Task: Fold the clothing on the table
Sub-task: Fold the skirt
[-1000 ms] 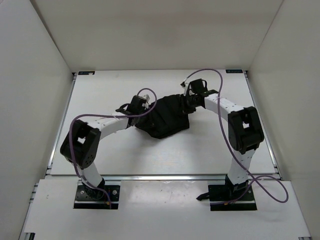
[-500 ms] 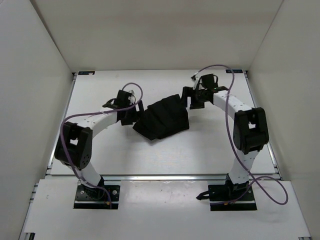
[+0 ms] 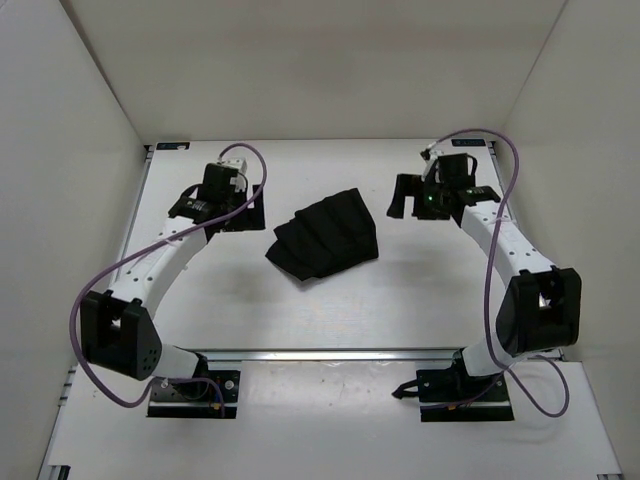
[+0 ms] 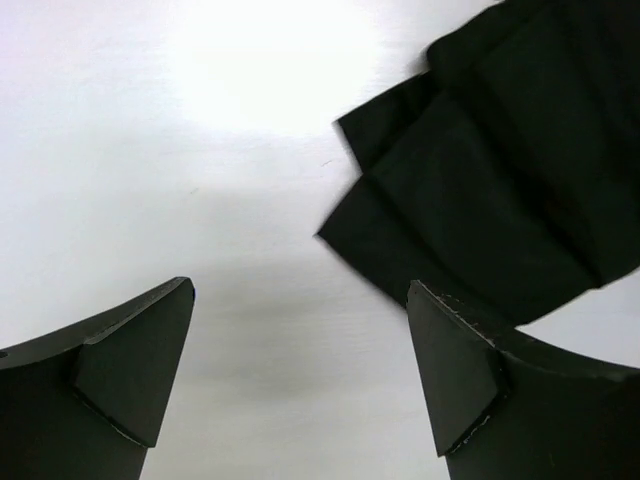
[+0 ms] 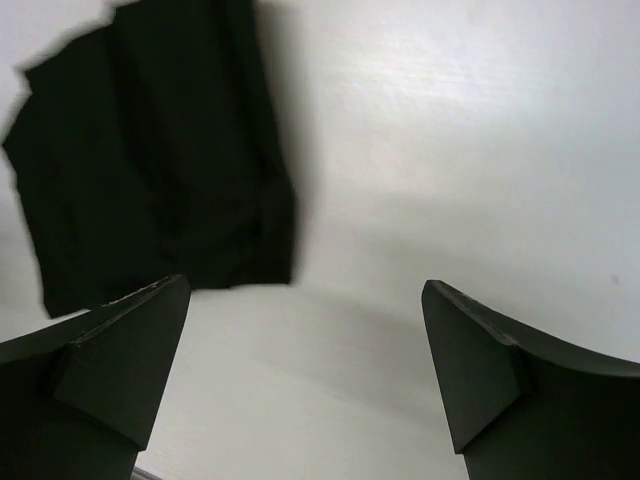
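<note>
Clothing, a black pleated garment, lies near the middle of the worktop as a compact, roughly wedge-shaped bundle of stacked layers. Stepped edges on its left side, visible in the left wrist view, indicate several plies laid one over another. The fold appears largely done, though the outline is uneven and the layers do not align exactly. Nothing holds or touches the garment.

Left claw stands to the left of the bundle, apart from it, with its jaws spread wide and nothing between them. The left wrist view shows bare worktop between the fingers, with the nearest fabric corner off to the upper right. Right claw stands to the right of the bundle, likewise apart, jaws wide and empty. Its wrist view places the fabric at the upper left, clear of both fingers.

Placement on either side suits a two-arm fold: each claw faces one flank of the garment, so opposite edges can be taken together. Wide jaws suit release, or a fresh approach to thick, layered fabric. Judgement: either the task is near completion, or one tidying fold remains. Soft pleats may spring open or slide if a single ply is pinched, so any further grasp should take the full stack at an edge.
</note>
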Available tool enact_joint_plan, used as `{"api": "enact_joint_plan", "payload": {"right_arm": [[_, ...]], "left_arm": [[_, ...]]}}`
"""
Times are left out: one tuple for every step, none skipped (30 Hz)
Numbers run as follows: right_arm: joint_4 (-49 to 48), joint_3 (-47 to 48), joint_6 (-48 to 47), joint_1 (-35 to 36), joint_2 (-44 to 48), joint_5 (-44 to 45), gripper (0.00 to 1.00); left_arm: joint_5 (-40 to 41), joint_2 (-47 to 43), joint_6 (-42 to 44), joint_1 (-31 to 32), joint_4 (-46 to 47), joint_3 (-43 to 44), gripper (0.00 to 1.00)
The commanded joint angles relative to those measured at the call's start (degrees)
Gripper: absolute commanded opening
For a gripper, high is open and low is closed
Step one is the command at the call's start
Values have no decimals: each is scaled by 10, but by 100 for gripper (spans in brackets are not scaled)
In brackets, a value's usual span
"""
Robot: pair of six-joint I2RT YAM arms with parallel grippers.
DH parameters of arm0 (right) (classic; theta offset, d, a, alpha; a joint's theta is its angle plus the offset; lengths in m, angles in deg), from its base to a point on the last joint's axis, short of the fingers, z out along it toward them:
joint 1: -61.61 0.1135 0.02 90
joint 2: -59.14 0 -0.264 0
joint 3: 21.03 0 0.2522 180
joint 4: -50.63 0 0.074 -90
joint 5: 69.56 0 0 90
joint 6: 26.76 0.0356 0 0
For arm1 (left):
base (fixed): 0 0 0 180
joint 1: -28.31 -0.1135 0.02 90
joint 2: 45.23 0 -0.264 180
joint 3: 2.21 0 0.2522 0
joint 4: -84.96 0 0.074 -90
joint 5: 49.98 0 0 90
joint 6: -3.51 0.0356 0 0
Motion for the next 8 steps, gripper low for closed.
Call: {"api": "enact_joint_plan", "payload": {"right_arm": [[23,-50,-4,-17,27,34,99],[16,-70,-1,-17,38,34,99],[2,-92,1,-23,55,28,99],[-7,-109,8,-27,60,23,99],[-6,-114,12,-29,73,13,99],[-12,-127,11,-33,80,16,99],[-8,-129,12,-41,83,15,99],[-5,-131,8,-45,84,16,99]], "left_arm": [[23,-41,29,-13,-37,-32,99],[23,-54,28,-13,-36,-41,99],[25,-58,31,-9,-39,-49,98],[31,-63,31,-7,-35,-57,98],[36,-63,34,-3,-38,-62,99],[38,-64,34,-2,-43,-66,98],[34,-62,36,-2,-43,-66,99],[33,-60,34,-3,-46,-67,99]]}}
